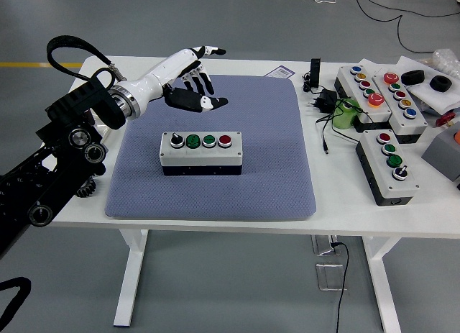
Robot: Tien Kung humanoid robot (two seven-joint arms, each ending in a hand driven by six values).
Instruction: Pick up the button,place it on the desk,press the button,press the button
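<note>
Fingers of the left hand are spreading apart, holding nothing, as the white-shelled hand is hovering at upper centre-left of the frame, well clear above the button box. The rectangular grey box, carrying a black knob, two green buttons and one red button in a row, is sitting flat at the middle of a blue-grey textured mat with rounded corners, open mat showing on every side. The white counter is running bare along its near edge. More button boxes and black cables are crowding the right of the frame.
</note>
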